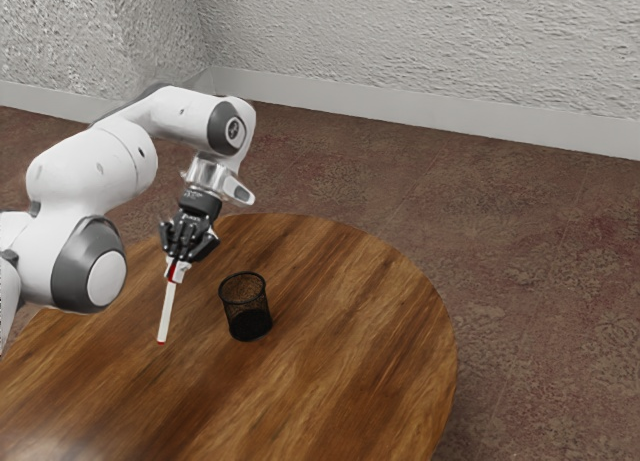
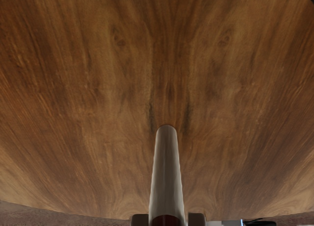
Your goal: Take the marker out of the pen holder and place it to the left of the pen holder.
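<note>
Marker (image 1: 168, 311) hangs slightly tilted, pinched in the gripper (image 1: 176, 269), out of the black mesh pen holder (image 1: 246, 303) and beside it. Best lowered slowly and laid towards flat before release, lest it topple and roll on the rounded wooden table (image 1: 350, 381). Beyond lie mottled brown floor (image 1: 520, 231) and rough pale wall (image 1: 430, 51).

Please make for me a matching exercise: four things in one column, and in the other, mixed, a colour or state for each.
1. marker
2. pen holder
3. table
4. gripper

A. brown wood, with a rounded edge
B. closed on a long, thin thing
C. black mesh, standing upright
D. white and red, held with one end pointing down

Right pairs: 1-D, 2-C, 3-A, 4-B
</note>
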